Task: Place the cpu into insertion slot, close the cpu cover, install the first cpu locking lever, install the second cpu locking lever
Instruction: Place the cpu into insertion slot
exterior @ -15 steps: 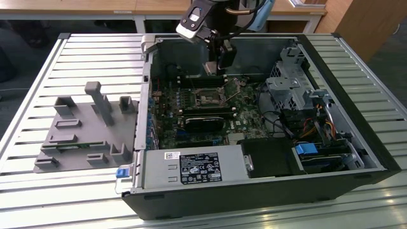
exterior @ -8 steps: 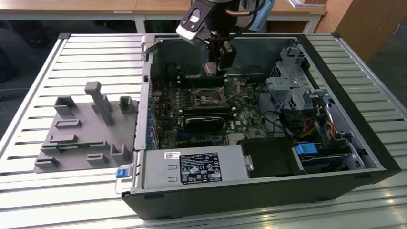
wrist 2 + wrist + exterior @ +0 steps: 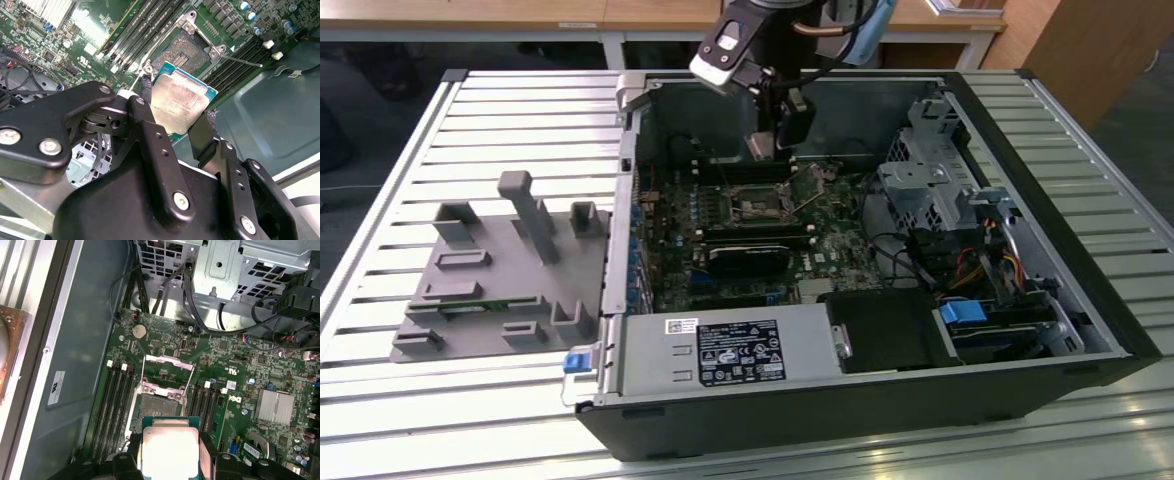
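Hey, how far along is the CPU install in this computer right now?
Nothing is finished yet. In hand: the gripper is shut on the cpu, held above the motherboard close to the socket, which is empty. Not yet done: the cpu is not seated, the cpu cover stands open, and a locking lever sticks out unlatched.

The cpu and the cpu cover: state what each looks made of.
The cpu: dull silvery metal lid, likely, with soft glare, on a green board edge. The cpu cover: thin bright metal frame, probably steel, judged by its shiny highlights.
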`<act>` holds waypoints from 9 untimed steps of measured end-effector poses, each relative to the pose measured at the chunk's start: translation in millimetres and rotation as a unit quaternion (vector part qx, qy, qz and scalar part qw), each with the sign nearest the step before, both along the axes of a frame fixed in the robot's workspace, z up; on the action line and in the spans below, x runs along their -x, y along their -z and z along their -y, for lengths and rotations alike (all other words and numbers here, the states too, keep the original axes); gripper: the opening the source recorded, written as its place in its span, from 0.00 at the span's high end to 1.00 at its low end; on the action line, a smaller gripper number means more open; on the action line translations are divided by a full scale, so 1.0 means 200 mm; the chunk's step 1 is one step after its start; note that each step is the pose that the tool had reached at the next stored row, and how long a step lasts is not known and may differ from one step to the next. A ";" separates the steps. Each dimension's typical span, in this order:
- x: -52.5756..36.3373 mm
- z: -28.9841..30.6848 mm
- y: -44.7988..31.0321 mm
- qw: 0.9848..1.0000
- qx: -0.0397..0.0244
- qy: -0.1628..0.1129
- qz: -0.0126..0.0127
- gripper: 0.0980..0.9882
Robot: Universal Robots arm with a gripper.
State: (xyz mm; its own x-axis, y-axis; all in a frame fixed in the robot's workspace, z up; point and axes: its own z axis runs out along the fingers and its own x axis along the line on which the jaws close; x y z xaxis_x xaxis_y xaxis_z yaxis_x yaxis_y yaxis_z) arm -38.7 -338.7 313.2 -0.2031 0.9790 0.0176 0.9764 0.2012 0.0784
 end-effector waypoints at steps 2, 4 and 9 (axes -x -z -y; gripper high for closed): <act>0.000 0.000 0.003 1.000 0.000 0.000 0.000 0.50; 0.000 0.000 0.006 1.000 0.000 0.000 0.000 0.50; 0.000 0.000 0.013 1.000 0.000 0.000 -0.001 0.50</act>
